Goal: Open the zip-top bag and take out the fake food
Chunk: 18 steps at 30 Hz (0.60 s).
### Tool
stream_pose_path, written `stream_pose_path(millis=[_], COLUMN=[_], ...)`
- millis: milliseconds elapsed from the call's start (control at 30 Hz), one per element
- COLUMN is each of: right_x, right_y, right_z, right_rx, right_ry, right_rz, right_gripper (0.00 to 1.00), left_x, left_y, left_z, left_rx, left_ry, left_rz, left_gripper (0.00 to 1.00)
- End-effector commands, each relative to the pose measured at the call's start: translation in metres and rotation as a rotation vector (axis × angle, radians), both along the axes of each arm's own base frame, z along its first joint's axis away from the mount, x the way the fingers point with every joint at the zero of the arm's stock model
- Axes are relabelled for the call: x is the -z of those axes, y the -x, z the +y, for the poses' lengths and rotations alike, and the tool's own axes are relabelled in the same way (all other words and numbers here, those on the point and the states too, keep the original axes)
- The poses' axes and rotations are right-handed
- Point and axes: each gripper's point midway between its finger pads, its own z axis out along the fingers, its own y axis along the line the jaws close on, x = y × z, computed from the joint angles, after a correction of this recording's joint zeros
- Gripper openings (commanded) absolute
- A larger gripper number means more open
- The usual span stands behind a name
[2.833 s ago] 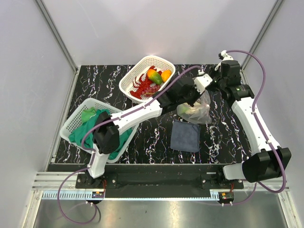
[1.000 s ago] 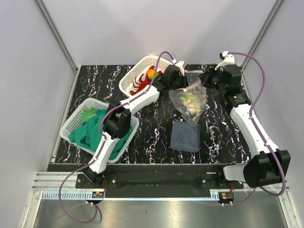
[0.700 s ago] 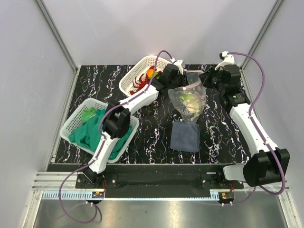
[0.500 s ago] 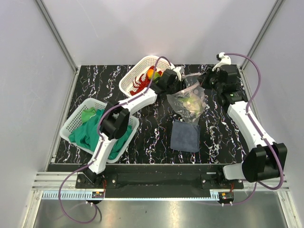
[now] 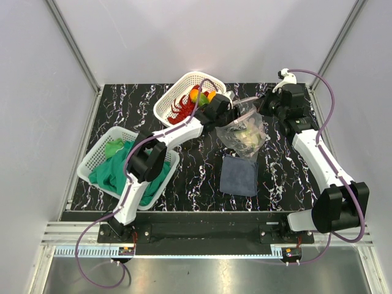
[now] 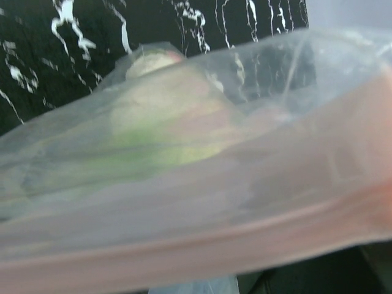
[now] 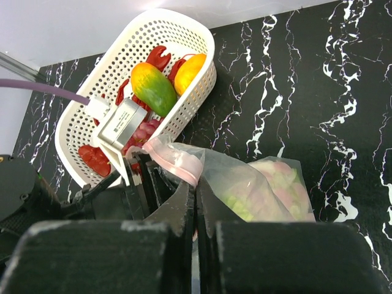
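The zip-top bag point(image 5: 246, 136) hangs by its mouth with its lower end near the table. My right gripper point(image 7: 196, 184) is shut on the bag's pink zip strip point(image 7: 174, 159). Green-yellow and pink fake food point(image 7: 275, 180) shows through the clear plastic, and fills the left wrist view as a blurred green piece point(image 6: 165, 128). My left gripper point(image 5: 231, 114) is at the other end of the bag mouth. Its black fingers point(image 7: 139, 174) stand apart beside the strip in the right wrist view. More fake food, a mango point(image 7: 153, 86), an orange fruit point(image 7: 190, 67) and a red lobster point(image 7: 92, 156), lies in a white basket point(image 5: 165, 101).
A folded blue-grey cloth point(image 5: 239, 174) lies on the black marble table just in front of the bag. A second white basket point(image 5: 98, 156) at the left holds a green cloth point(image 5: 116, 174). White walls close in the back and sides.
The left gripper has come down at its end of the bag mouth. The left gripper's fingers have spread apart. The right gripper stays clamped on the strip.
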Motion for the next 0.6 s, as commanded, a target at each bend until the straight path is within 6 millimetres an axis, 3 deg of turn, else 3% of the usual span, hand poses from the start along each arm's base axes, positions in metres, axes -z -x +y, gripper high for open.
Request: stream_pose_path(millis=[0, 267, 367, 567], right_x=[-0.050, -0.049, -0.049, -0.048], right_y=[-0.003, -0.001, 0.001, 0.001], right_z=[-0.013, -0.010, -0.010, -0.011], right_rx=[0.062, 0.055, 0.055, 0.053], right_ry=[-0.008, -0.034, -0.033, -0.019], right_rz=[-0.138, -0.125, -0.122, -0.121], right_gripper=[0.00, 0.00, 0.00, 0.00], left_x=[-0.004, 0.012, 0.021, 0.045], left_y=[0.013, -0.001, -0.009, -0.002], left_z=[0.014, 0.013, 0.014, 0.013], left_rx=[-0.085, -0.223, -0.284, -0.323], left_ry=[-0.029, -0.014, -0.012, -0.019], left_rz=[0.073, 0.136, 0.155, 0.226], left_gripper=[0.49, 0.53, 0.61, 0.63])
